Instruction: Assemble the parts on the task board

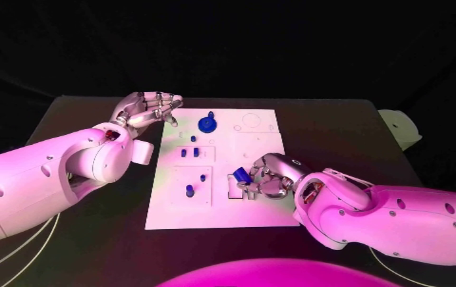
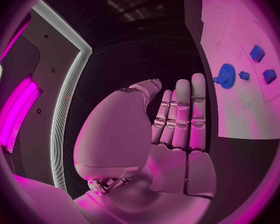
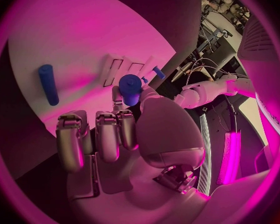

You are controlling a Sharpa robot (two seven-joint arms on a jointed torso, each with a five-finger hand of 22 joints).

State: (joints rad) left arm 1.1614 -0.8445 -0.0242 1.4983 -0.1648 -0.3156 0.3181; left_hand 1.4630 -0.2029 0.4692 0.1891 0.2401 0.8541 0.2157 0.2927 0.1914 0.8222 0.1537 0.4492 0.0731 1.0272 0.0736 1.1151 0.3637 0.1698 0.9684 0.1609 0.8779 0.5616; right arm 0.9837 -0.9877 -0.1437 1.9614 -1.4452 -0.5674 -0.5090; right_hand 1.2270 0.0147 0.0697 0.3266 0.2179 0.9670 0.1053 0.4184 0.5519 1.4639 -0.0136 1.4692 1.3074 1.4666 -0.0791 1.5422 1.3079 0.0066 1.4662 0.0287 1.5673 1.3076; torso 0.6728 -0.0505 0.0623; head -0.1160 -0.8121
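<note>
- The right hand [image 1: 269, 176] is over the near edge of the white board [image 1: 180, 211], fingers clamped on a blue peg [image 1: 244, 176].
- Farther on, a blue gear [image 1: 207, 126] sits on the board.
- The left hand [image 1: 144, 109] hovers over the dark surface [image 1: 323, 119], fingers apart, holding nothing.
- Black backdrop behind.

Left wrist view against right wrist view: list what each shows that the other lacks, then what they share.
Left wrist view alone: the left hand, open with fingers straight and holding nothing, beside the board edge; a blue gear with a small blue peg next to it, and two blue blocks.

Right wrist view alone: the right hand pinching a blue cylinder, and a blue peg standing upright on the board.

Both: the white task board, with blue parts on it.
</note>
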